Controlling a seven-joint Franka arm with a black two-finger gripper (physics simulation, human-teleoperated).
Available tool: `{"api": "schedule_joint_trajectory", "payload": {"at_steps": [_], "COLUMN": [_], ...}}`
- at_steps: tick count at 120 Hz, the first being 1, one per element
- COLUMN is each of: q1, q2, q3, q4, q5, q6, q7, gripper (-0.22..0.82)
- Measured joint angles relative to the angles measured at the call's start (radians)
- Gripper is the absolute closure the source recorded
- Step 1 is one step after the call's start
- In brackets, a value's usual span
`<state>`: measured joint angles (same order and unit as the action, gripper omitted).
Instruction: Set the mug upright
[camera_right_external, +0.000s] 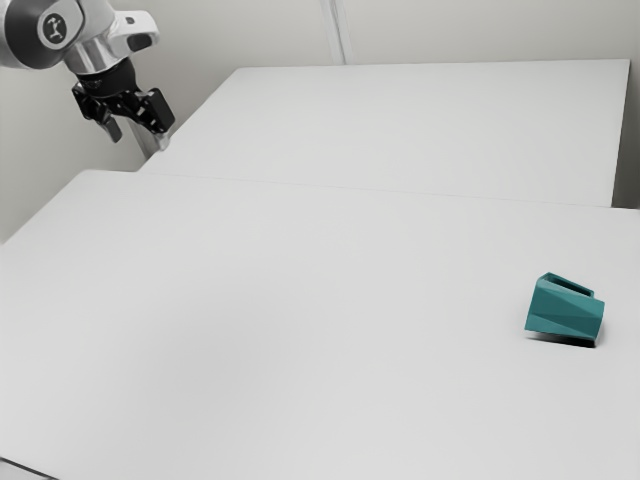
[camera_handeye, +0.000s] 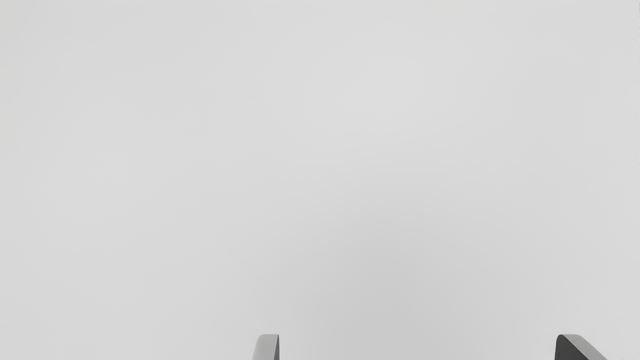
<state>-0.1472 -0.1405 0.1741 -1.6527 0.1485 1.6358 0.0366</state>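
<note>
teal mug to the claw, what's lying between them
A stretch of plain white tabletop lies between the teal mug and the claw, as the exterior view shows.

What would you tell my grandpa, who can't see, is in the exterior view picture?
A teal mug lies on its side on a white table, toward the exterior view's right. Far from it, at the upper left, a robot arm holds its open black claw, empty.
</note>
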Motion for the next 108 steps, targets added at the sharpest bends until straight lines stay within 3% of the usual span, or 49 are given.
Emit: {"api": "schedule_joint_trajectory", "payload": {"at_steps": [52,74,91,108], "q1": [0.0,0.005,0.043,-0.014], "q2": [0.02,0.117,0.219,0.303], "q3": [-0.022,-0.029,-0.095,-0.142], "q4": [-0.006,-0.003,-0.004,-0.008], "q5": [-0.034,-0.163,-0.277,-0.429], "q6": [0.053,0.079,0.124,0.181], "q7": [0.024,0.004,-0.005,-0.015], "gripper": [0.0,0.0,0.0,0.0]}}
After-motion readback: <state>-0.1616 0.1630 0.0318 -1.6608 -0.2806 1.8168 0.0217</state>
